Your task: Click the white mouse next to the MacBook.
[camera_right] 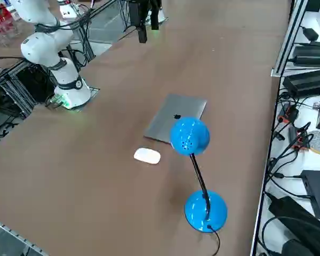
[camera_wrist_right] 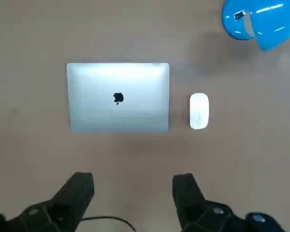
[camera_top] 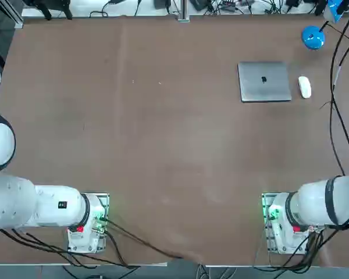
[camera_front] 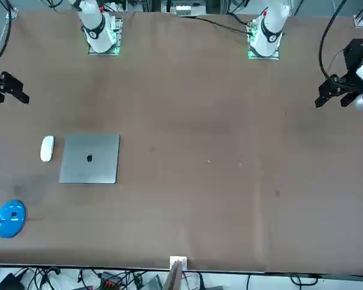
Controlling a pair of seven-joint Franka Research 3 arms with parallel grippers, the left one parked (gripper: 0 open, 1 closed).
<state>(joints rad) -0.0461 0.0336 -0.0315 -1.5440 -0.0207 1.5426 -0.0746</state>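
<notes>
Top view: one bench point(camera_top: 163, 133), brown, plain-surfaced, carrying the items I list here.

Item, one mouse point(camera_top: 305, 87): white, smooth, oval, lying flat on the bench just beside the laptop, on the robot's right of it, the two apart.

Item, one laptop point(camera_top: 264, 81): silver-grey, rounded corners, lid shut, a small dark logo point(camera_wrist_right: 118, 98) at the middle of the lid.

Item, one desk lamp point(camera_right: 190, 135): blue, with a round head and a black stem point(camera_right: 201, 184) rising from a round blue base point(camera_right: 206, 211). I find that base on the bench near the mouse, farther from the robot's arm bases.

Item, cables point(camera_top: 334, 99): black, running along the robot's right side of the bench in my overhead picture.

Item, my right claw point(camera_wrist_right: 134, 178): wide open, its two black fingers point(camera_wrist_right: 83, 186) well apart, nothing held between them. The wrist picture shows it touching neither mouse nor laptop. From the front I see it raised, at the robot's right side, nearer the arm bases than the mouse is.

Item, one right arm point(camera_top: 328, 200): white with dark bands, mounted at the robot's edge of the bench.
</notes>
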